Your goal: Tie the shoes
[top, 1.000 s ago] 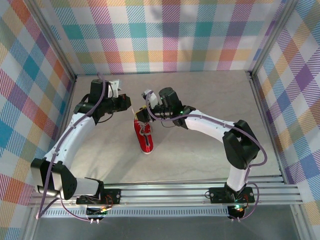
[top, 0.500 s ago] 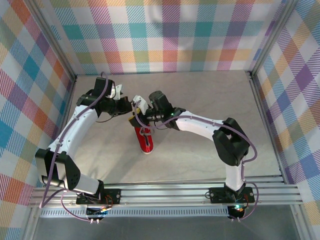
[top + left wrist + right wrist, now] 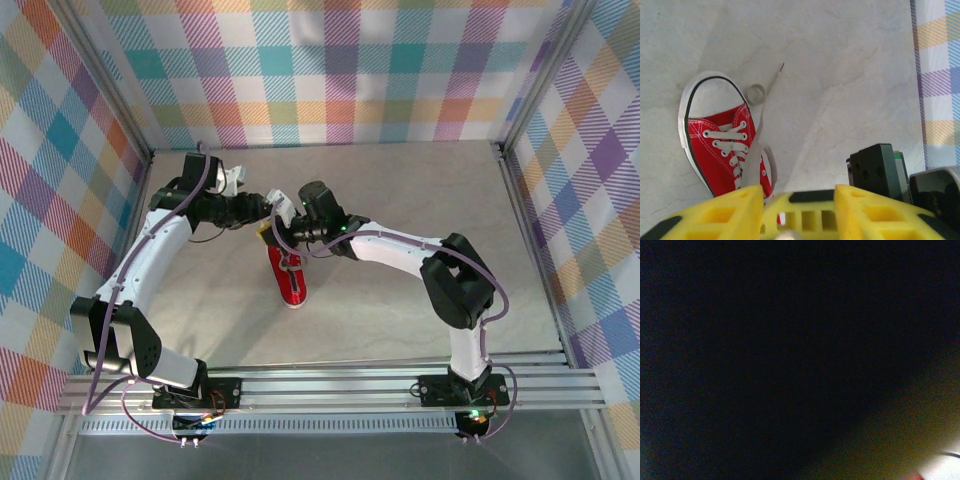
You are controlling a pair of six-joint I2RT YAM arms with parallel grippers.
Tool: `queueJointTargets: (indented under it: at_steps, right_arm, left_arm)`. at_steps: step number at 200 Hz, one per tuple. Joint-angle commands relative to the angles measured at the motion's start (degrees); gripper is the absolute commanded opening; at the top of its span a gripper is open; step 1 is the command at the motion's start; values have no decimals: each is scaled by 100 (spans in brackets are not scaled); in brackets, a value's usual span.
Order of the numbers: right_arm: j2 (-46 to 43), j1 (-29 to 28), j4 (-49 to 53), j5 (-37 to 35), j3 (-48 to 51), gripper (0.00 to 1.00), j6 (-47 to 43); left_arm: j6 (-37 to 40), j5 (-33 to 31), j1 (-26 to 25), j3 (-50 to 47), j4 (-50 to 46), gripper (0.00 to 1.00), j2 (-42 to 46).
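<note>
Two arms meet over the far, toe end of the red sneaker point(image 3: 290, 278), which lies mid-way across the table point(image 3: 420, 180), heel toward the near edge; the left gripper point(image 3: 264, 204) stands with its yellow fingers point(image 3: 735, 212) apart, a grey lace point(image 3: 754, 155) running up beside one of them, unclamped; the right gripper point(image 3: 276, 226) is closed, on what cannot be told; no bow shows, so the work appears to be at lace-gathering; next, each claw needs a firm lace end to cross and draw tight.
</note>
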State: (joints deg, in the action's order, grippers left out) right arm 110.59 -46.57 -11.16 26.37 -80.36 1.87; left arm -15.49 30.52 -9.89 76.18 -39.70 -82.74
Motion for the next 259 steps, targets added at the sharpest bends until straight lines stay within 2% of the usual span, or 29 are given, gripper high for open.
queueJointTargets:
  at_steps: [1, 36, 63, 86, 128, 176, 218, 259]
  right_arm:
    - [-46, 182, -483, 856, 25, 0, 1040]
    - [-62, 330, -664, 1090, 23, 0, 1747]
    - [-63, 368, -659, 1257, -41, 0, 1843]
    - [-55, 376, -684, 1533, -68, 0, 1785]
    - [-59, 380, -828, 2286, -70, 0, 1628]
    - [-114, 389, -884, 2770, -116, 0, 1563]
    - [-193, 433, -841, 2937, -147, 0, 1524]
    - [-239, 460, -697, 3045, -243, 0, 1458]
  left_arm:
    - [324, 499, 139, -163, 639, 44, 409]
    - [467, 808, 315, -791, 1395, 44, 822]
    - [380, 1116, 329, -1659, 2686, 43, 1323]
    - [486, 1375, 330, -2192, 3337, 40, 1574]
    - [652, 1819, 402, -2243, 3521, 32, 1481]
    - [591, 2446, 631, -2364, 3894, 30, 1545]
    - [334, 2786, 929, -2678, 4330, 37, 1787]
    - [65, 3103, 962, -2972, 4925, 43, 1766]
